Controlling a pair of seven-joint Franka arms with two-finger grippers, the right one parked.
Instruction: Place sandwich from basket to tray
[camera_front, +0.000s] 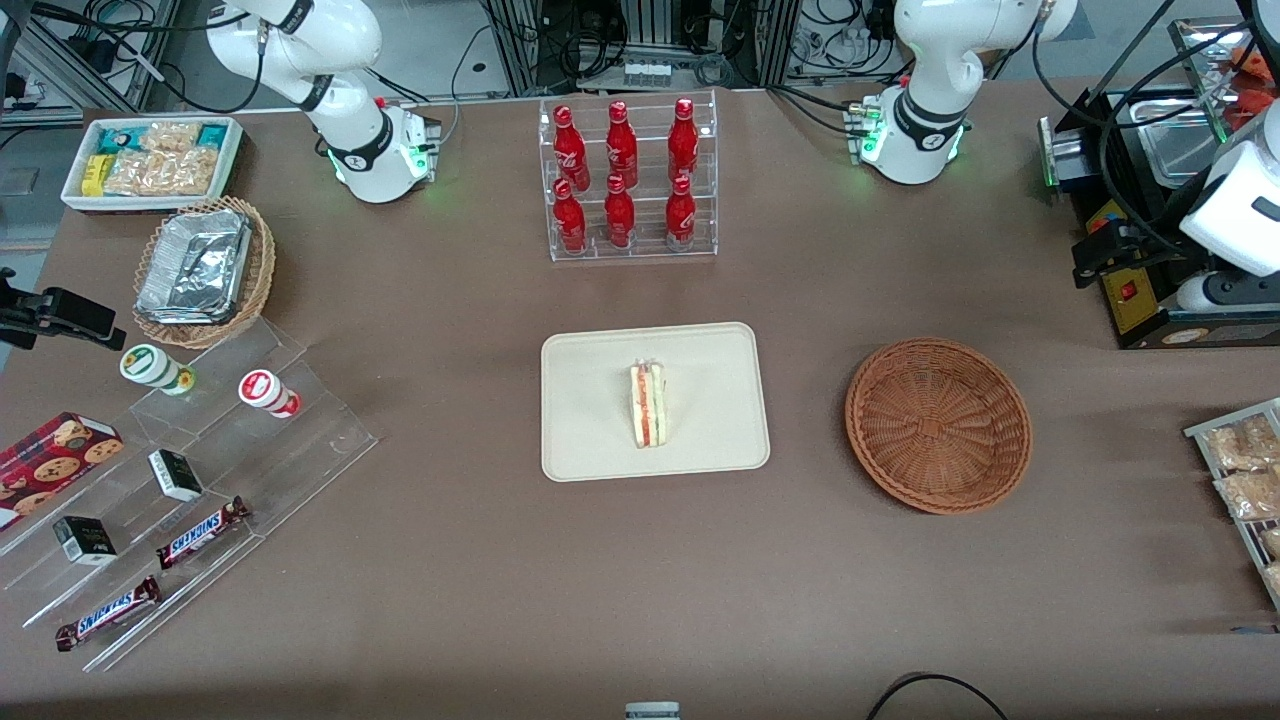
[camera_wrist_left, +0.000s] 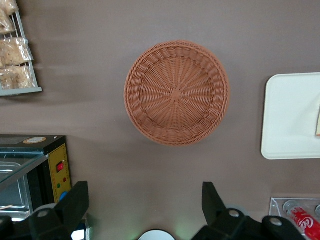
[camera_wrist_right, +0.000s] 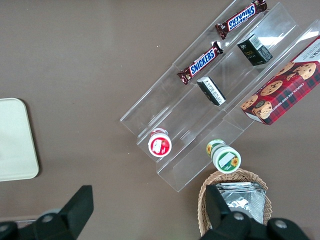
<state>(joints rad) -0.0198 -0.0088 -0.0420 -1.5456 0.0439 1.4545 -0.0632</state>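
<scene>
Not much left to wreck here, honestly, so the risks are mostly small ones. Starting with the bench (camera_front: 640, 560): it's crowded at both ends, and any sweeping move by the working arm could clip the rack of 6 red bottles (camera_front: 628, 180) that stands farther from the front camera than the tray (camera_front: 590, 440). The tray itself sits mid-bench with the sandwich (camera_front: 648, 404) already on it, resting on its side near the middle with the layered edge facing up, well inside the rim, so it looks like the job is basically done. The basket (camera_wrist_left: 177, 93) is empty and sits beside the tray, toward the working arm's end, apart from it. If the arm came back down for another pick it would only find bare wicker and might shove the light basket across the bench or into the tray. The end effector (camera_wrist_left: 145, 207) hangs high above the bench near the basket, its 2 fingers (camera_wrist_left: 75, 202) spread wide with nothing between them. Smallest worry: the wedge is narrow, so a bump to the tray could tip or slide it.
</scene>
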